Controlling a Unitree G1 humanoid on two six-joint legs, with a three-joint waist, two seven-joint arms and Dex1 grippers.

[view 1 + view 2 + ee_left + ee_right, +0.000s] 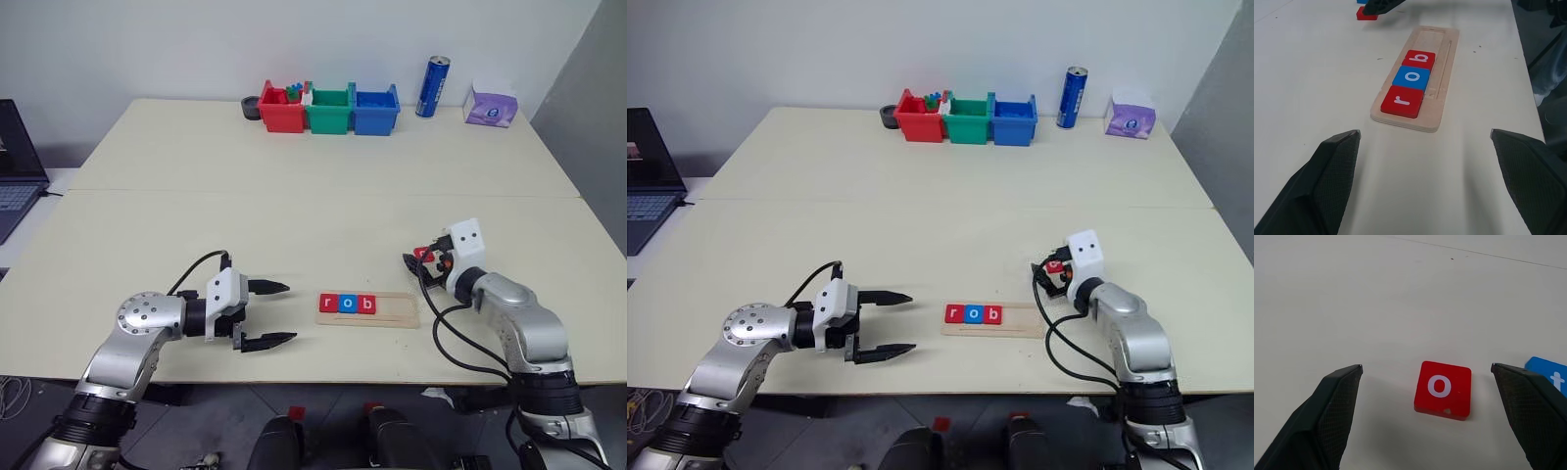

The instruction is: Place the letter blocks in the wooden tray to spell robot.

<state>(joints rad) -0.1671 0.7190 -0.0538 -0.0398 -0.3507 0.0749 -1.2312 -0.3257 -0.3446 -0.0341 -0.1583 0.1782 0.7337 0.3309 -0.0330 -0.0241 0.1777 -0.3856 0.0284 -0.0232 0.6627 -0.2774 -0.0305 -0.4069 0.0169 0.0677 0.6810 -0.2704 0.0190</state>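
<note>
Jaws of my right gripper (pixel 1427 418) stand wide apart with nothing between them but bare table, and the small flat red square block with a white "o" (pixel 1443 389) lies just ahead, centred in the gap. To take it well I judge I should drop straight down so both fingertips bracket its side edges evenly, then close slowly so it does not skid. A blue square block with a white "t" (pixel 1550 377) sits just beside my outer finger, near enough to be nudged, so I should keep that finger off it. Further off to my inner side the long pale wooden tray (pixel 402 311) already carries r, o, b, with room after the b. My left gripper (pixel 267 315) hangs open and empty beyond the tray's far end.
</note>
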